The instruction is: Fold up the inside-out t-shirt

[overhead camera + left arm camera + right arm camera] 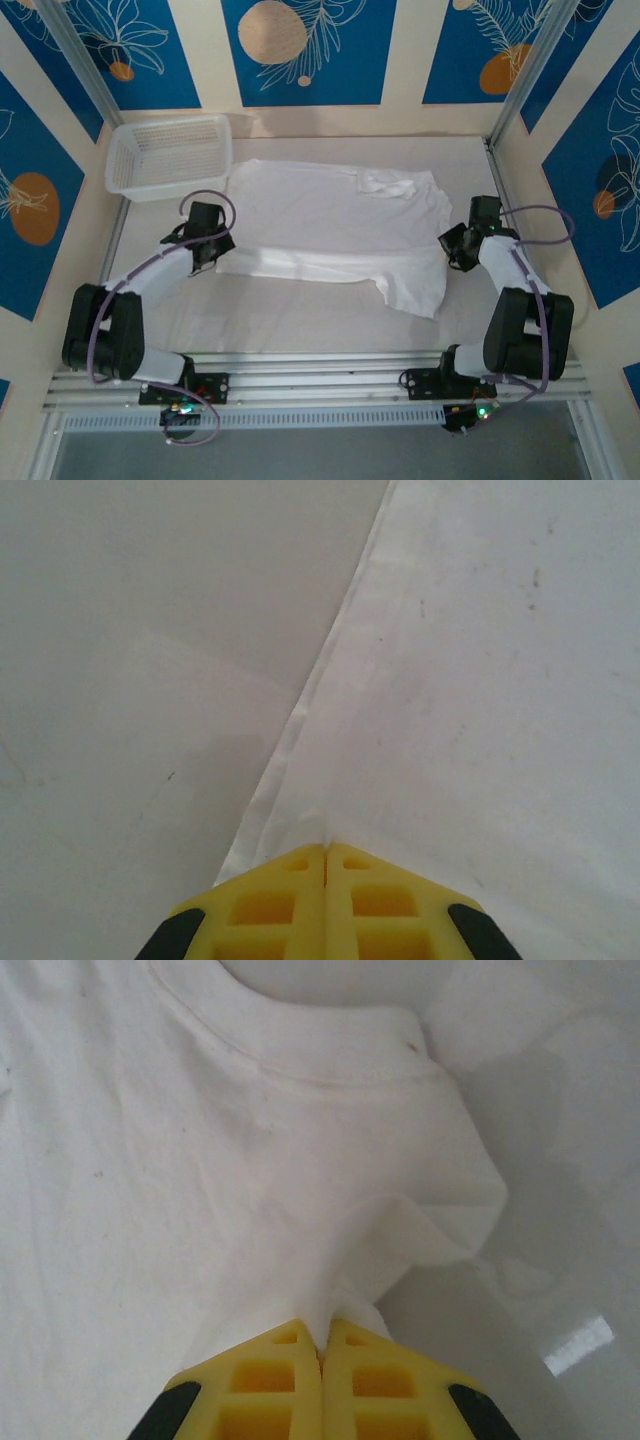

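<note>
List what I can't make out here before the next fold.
Top view: pinch points on the t-shirt, hidden under both wrists.
Left wrist view: cloth past the hem at the left gripper, cut off by the frame.
Right wrist view: layers at the right gripper, bunched.

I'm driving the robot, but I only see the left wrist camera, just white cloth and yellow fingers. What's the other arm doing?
Observer: The right gripper is shut on the t-shirt, pinching cloth near its collar.
Operator: Is anything else out there?
Observer: Yes, a white mesh basket sits at the far left corner, beside the t-shirt.
</note>
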Controlling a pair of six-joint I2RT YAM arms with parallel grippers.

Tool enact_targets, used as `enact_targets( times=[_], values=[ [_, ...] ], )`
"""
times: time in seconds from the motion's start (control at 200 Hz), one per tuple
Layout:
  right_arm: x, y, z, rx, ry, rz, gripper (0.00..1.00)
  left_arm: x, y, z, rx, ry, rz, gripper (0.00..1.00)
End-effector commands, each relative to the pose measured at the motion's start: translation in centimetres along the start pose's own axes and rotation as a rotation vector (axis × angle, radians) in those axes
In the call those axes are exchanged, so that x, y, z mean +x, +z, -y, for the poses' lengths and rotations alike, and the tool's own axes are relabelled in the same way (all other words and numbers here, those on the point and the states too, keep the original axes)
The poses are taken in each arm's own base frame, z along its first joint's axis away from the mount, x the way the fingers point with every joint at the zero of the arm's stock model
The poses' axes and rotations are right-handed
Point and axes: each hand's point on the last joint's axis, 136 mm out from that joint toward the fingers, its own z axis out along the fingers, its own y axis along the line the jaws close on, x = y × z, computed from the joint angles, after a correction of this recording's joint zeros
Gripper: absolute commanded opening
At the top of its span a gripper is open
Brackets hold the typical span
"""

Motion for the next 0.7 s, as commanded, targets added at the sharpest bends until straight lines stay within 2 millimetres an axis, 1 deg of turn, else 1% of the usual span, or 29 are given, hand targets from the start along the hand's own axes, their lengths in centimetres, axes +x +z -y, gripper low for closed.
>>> enact_targets(
  times=[0.0, 0.17, 0.255, 0.36, 0.46, 0.52, 0.57, 0.61, 0.695],
  values=[
    [-1.7, -0.2, -1.7, -0.030, -0.032, 0.022, 0.03, -1.8, 0.5, 0.4, -0.018, 0.014, 0.054, 0.00],
    [-2.3, 0.7, -2.2, -0.026, -0.034, 0.014, 0.03, -1.2, 2.2, -0.5, -0.067, -0.004, 0.034, 0.00],
    [-2.6, 1.3, -2.3, -0.016, -0.043, 0.003, 0.06, -1.0, 3.1, -0.8, -0.078, -0.018, 0.021, 0.00],
    [-2.8, 2.6, -2.3, 0.004, -0.059, -0.022, 0.09, -1.0, 4.0, -1.2, -0.096, -0.034, 0.007, 0.00],
    [-2.4, 4.0, -2.2, 0.018, -0.061, -0.072, 0.13, -1.5, 4.6, -0.9, -0.084, -0.036, 0.010, 0.00],
    [-2.1, 4.5, -2.2, 0.020, -0.059, -0.098, 0.23, -1.8, 4.9, -0.5, -0.074, -0.022, 0.009, 0.12],
    [-2.0, 4.4, -2.5, 0.010, -0.065, -0.113, 0.32, -2.1, 4.9, -0.3, -0.071, -0.015, 0.012, 0.24],
    [-2.0, 3.8, -2.8, 0.007, -0.072, -0.113, 0.41, -2.4, 4.7, -0.4, -0.072, -0.018, 0.021, 0.32],
    [-2.6, 1.9, -3.2, -0.004, -0.080, -0.075, 0.53, -3.2, 3.4, -0.5, -0.067, -0.023, 0.059, 0.43]
  ],
)
